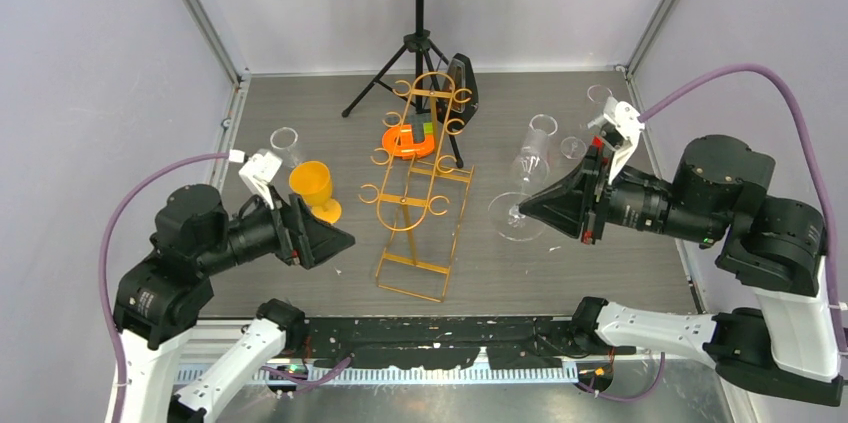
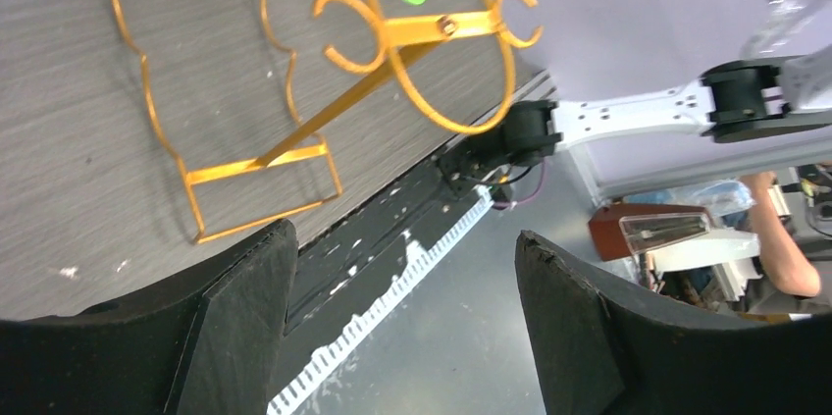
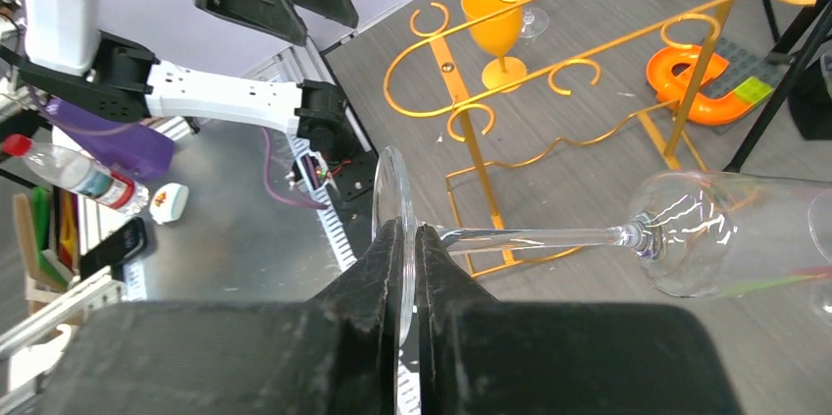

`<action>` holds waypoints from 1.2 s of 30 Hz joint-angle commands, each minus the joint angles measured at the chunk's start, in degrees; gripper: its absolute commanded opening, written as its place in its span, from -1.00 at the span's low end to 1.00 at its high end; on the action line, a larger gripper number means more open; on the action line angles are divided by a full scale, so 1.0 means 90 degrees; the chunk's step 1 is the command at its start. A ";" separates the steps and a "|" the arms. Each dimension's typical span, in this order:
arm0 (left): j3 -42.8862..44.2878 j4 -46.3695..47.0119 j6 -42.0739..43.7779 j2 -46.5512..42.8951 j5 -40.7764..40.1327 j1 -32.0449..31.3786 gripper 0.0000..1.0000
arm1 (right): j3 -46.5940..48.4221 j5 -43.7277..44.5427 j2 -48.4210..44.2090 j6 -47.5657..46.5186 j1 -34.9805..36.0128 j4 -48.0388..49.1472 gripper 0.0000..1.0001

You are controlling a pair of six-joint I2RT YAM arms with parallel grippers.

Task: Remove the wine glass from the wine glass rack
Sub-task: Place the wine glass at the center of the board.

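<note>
While right fingers (image 3: 368,283) clamp the wine glass (image 3: 702,233) foot, left fingers (image 2: 240,307) spread empty, rack (image 2: 432,30) nearby.

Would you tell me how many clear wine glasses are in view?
3. One glass is gripped by its foot in the right claw; a second glass stands behind the orange goblet; a third glass, partly hidden, beyond that claw. Others may be hidden.
</note>
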 commanded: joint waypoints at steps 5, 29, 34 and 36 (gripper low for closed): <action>0.1000 0.1285 -0.0863 0.0656 0.0532 -0.0013 0.64 | 0.0453 -0.0214 0.0413 -0.1557 0.0101 0.1038 -0.89; 0.1622 0.3090 -0.2127 0.1807 0.2159 0.0443 0.64 | -0.0722 -0.0053 0.0954 -0.5322 0.2110 0.3563 -0.89; 0.1551 0.3139 -0.2118 0.1824 0.2282 0.0437 0.64 | -0.0809 0.0038 0.1192 -0.5632 0.2247 0.4058 -0.89; 0.1478 0.3178 -0.2117 0.1817 0.2312 0.0437 0.64 | -0.0821 0.0073 0.1279 -0.5705 0.2282 0.4245 -0.89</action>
